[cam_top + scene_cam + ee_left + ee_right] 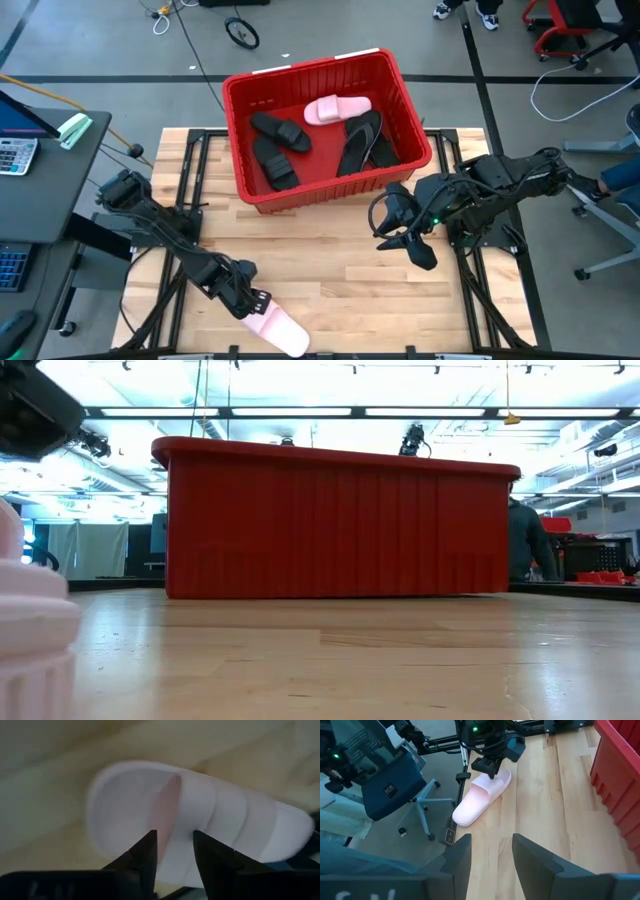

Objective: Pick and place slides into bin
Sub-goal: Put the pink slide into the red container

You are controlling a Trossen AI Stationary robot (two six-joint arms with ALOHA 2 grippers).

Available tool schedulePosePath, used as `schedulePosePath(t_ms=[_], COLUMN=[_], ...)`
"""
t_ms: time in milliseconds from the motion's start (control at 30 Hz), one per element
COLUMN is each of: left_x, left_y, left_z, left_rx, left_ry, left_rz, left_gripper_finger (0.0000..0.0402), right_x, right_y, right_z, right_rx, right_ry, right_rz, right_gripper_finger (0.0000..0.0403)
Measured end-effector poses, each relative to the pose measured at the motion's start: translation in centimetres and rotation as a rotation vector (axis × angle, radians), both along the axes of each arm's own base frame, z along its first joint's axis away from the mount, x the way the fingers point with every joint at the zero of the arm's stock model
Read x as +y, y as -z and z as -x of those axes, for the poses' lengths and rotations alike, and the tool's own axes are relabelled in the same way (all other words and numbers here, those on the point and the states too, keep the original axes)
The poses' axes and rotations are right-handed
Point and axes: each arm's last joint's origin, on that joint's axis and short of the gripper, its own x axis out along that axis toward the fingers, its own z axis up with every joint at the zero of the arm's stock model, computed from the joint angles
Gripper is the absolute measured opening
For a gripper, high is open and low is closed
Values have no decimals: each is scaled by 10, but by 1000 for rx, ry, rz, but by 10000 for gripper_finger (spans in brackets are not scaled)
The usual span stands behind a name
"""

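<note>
A pale pink slide point(278, 328) lies sole down at the table's near edge, left of the middle; the right wrist view shows it too point(479, 796). My left gripper point(252, 302) comes down on its strap end, open. One finger stands over the footbed, the other over the strap point(235, 817). The red bin point(320, 185) stands at the far middle. In it lie several black slides point(280, 132) and one pink slide point(336, 108). My right gripper point(407, 246) hangs open in the air near the bin's near right corner. My left gripper straddles the strap's open edge point(176, 805) of the pink slide, slanting down from above. One finger point(149, 845) is on the footbed side and the other point(202, 845) on the strap's outer side. Whether they touch it, I cannot tell. The slide lies flat on the table.
The bin's near wall point(340, 520) fills the middle of the low view. Bare wood point(350, 280) lies between the bin and the near edge. An office chair point(390, 785) stands off the table beyond the near edge.
</note>
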Motion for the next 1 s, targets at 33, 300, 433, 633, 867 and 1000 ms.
schedulePosePath(t_ms=[33,300,433,633,867,1000], left_x=[-1,0,-3,-7,-7,-6], left_y=[4,17,13,10,10,11], left_z=[-1,-2,-6,-8,-8,-7], left_rx=[-28,-140,-190,-226,-214,-196], left_ry=[0,-47,-18,-18,-16,-13], left_rz=[25,87,122,159,174,159], left_gripper_finger=[134,123,120,125,115,125], right_x=[0,0,0,0,0,0], right_y=[0,0,0,0,0,0], right_z=[0,0,0,0,0,0], right_rx=[-1,0,0,-3,-3,-3], right_ry=[0,-1,-1,-6,-6,-7], right_rz=[0,1,1,8,8,8], right_gripper_finger=[148,148,148,148,148,148])
